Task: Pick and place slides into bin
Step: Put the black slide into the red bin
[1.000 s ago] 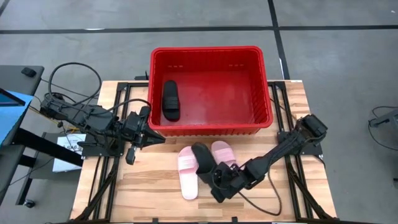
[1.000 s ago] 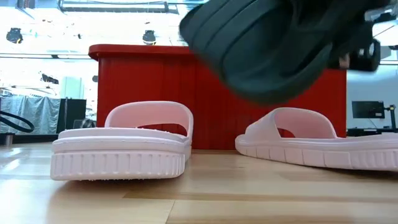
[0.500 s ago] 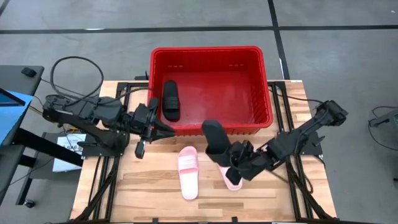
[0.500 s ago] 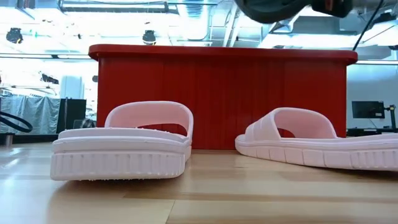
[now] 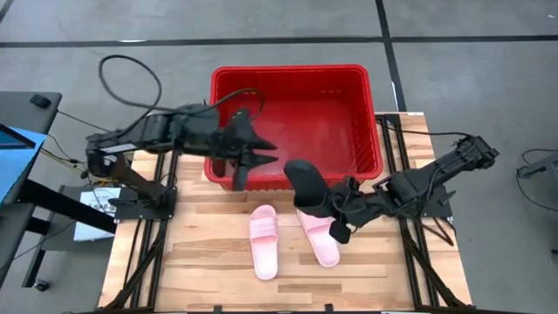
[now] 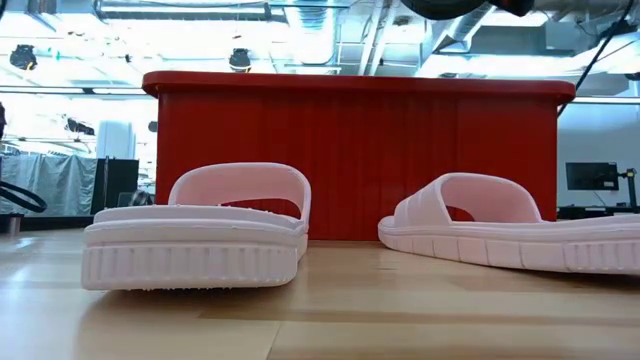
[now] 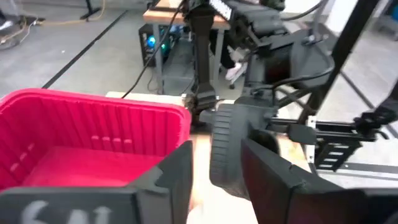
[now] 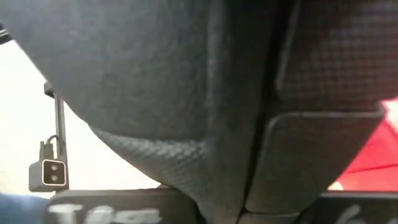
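Note:
The red bin (image 5: pixel 292 80) stands at the table's far middle. A black slide (image 5: pixel 305 183) hangs tilted just in front of the bin's near wall, with my right gripper (image 5: pixel 333 208) shut on it. It also shows at the top edge of the low view (image 6: pixel 450 6) and fills the right wrist view (image 8: pixel 155 74). Two light pink slides (image 5: pixel 264 240) (image 5: pixel 319 237) rest sole-down on the table, near the middle. My left gripper (image 5: pixel 255 164) stands open above the bin's near left part and holds nothing. Its wrist view looks across at the black slide (image 7: pixel 224 146). My right gripper holds the black slide by its near end (image 5: pixel 321 202), coming slanting from the table's right and far side. The slide is lifted clear of the table and tilts up, its free end (image 5: pixel 298 169) toward the bin. The gripper hides the place of contact.
The bin's near wall (image 6: pixel 350 160) rises right behind the two pink slides (image 6: pixel 200 230) (image 6: pixel 510 235). Black frame rails (image 5: pixel 166 205) (image 5: pixel 418 209) flank the wooden table top. Cables (image 5: pixel 122 74) loop behind my left arm.
My right gripper has carried the black slide up and toward the table's far edge, from over the pink slides to just before the bin. My left gripper has risen, swung toward the right over the bin's near left part, and opened.

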{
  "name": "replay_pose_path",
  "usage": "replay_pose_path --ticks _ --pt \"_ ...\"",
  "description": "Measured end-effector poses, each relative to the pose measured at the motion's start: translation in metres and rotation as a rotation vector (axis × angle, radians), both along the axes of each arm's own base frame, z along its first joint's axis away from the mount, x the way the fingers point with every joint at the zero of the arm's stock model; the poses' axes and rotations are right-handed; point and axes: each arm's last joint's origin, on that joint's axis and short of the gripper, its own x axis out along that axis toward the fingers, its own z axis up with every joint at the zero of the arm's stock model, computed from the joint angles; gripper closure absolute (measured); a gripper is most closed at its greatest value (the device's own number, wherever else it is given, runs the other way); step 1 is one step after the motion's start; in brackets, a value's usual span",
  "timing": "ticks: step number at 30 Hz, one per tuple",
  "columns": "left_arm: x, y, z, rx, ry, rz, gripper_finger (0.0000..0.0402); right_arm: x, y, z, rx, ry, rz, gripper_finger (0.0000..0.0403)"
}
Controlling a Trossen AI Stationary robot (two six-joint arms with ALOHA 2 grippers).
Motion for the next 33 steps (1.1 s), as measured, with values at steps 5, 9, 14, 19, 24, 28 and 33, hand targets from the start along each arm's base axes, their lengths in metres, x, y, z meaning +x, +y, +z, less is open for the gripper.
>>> replay_pose_path --ticks 5,9,14,19,24,28,33 --pt "0.025 0.009 0.003 -0.012 0.024 -0.033 0.0257 -0.008 -0.007 0.004 -0.03 0.016 0.015 0.0372" --pt "0.041 0.008 -0.002 0.014 0.056 -0.066 0.0253 -0.013 -0.01 0.008 -0.05 0.014 0.023 0.0372" --pt "0.049 0.007 -0.007 0.048 0.086 -0.082 0.0253 -0.015 -0.011 0.007 -0.067 0.037 0.02 0.0372" --pt "0.049 0.006 -0.008 0.05 0.091 -0.09 0.0253 -0.016 -0.012 0.006 -0.078 0.046 0.026 0.0372" --pt "0.048 0.002 -0.009 0.043 0.108 -0.122 0.0253 -0.015 -0.016 0.006 -0.088 0.05 0.022 0.0372" --pt "0.047 -0.005 -0.01 0.064 0.121 -0.145 0.0253 -0.014 -0.016 0.006 -0.091 0.05 0.025 0.0372" --pt "0.046 -0.007 -0.012 0.086 0.143 -0.141 0.0244 -0.014 -0.016 0.006 -0.089 0.048 0.024 0.0372"
